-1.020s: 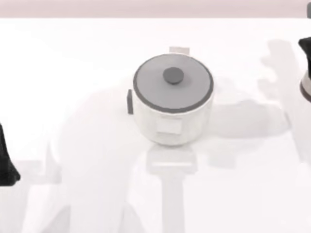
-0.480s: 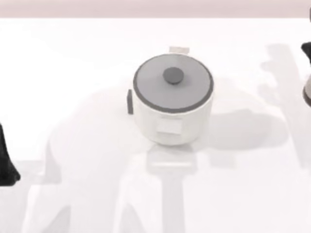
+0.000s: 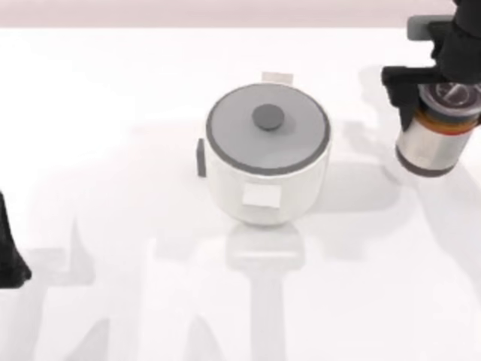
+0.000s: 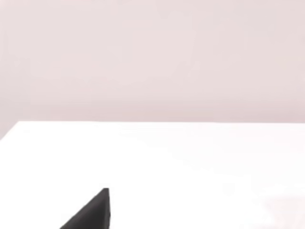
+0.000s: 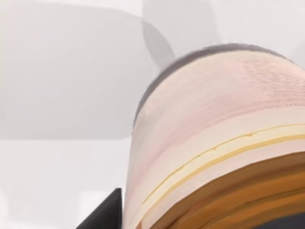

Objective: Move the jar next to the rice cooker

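The rice cooker stands at the table's middle: a white pot with a grey lid and dark knob. The jar is to its right near the far right corner, apart from the cooker, with a dark lid, orange band and silvery body. My right gripper comes from above and is shut on the jar's top. The jar looks raised off the table. In the right wrist view the jar fills the lower right of the picture, with one dark fingertip against its side. My left gripper is parked at the left edge, open.
The white table reaches a far edge against a pinkish wall. One dark fingertip of the left gripper shows in the left wrist view over bare table. Arm shadows lie in front of the cooker.
The right gripper with the jar has moved left from the right edge into view, towards the cooker. The cooker and the left arm have not moved.
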Controlling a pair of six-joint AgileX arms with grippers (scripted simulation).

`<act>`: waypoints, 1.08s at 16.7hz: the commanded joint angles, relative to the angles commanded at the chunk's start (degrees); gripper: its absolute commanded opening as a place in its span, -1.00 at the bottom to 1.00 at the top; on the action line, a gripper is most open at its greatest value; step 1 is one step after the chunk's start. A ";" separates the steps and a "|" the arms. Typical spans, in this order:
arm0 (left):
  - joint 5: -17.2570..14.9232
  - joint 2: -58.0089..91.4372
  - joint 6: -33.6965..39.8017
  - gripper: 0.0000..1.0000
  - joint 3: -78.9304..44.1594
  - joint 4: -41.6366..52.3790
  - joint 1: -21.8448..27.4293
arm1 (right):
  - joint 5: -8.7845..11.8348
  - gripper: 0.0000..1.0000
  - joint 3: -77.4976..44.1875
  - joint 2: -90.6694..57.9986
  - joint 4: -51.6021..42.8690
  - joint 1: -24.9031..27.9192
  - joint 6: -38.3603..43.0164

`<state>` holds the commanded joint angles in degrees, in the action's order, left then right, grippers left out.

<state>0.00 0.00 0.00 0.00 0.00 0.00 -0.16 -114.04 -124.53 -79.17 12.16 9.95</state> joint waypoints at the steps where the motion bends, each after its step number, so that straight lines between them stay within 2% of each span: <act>1: 0.00 0.00 0.00 1.00 0.00 0.00 0.00 | -0.01 -1.00 -0.36 -0.93 0.51 1.33 2.51; 4: 0.00 0.00 0.00 1.00 0.00 0.00 0.00 | -0.01 -1.00 -0.61 -2.42 1.48 3.67 6.40; 9: 0.00 0.00 0.00 1.00 0.00 0.00 0.00 | 0.06 -1.00 -0.28 -2.25 1.60 3.52 6.52; 18: 0.00 0.00 0.00 1.00 0.00 0.00 0.00 | -0.02 -1.00 9.24 -3.39 12.29 3.86 6.64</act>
<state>0.00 0.00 0.00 0.00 0.00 0.00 -0.17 -104.80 -127.92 -66.88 16.02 16.58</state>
